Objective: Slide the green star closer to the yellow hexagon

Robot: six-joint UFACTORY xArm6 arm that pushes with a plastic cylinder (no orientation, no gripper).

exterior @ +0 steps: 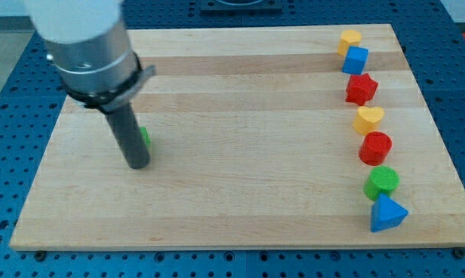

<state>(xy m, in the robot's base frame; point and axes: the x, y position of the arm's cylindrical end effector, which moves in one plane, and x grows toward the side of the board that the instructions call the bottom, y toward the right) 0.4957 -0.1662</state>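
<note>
**Desk:** Where is your tip, and where is the star?

**Me:** My tip (139, 164) sits at the left of the frame, low on the wooden board (232, 201). A sliver of green (144, 137) peeks out on the rod's right edge, just above the tip. I take that to be the green star, though the rod hides nearly all of it and I can't confirm the shape. It looks to be touching the rod or just beside it.

**Desk:** And the target?

**Me:** The yellow hexagon (350, 38) is at the upper right, heading a column of blocks down the right edge: blue cube (355, 60), red star (361, 89), yellow heart (368, 118), red cylinder (375, 147), green cylinder (382, 181), blue triangle (387, 213). It is well apart from the star, with open board between them.

**Desk:** Jaws?

**Me:** None on this rig, only a bare rod, so there is nothing to open or close.

**Desk:** Why stand there?

**Me:** As I read it, being on the star's left and lower side lets me shove it rightward and up toward the hexagon. The risk is the star slipping off the round rod, or the push drifting into the blue cube.
</note>
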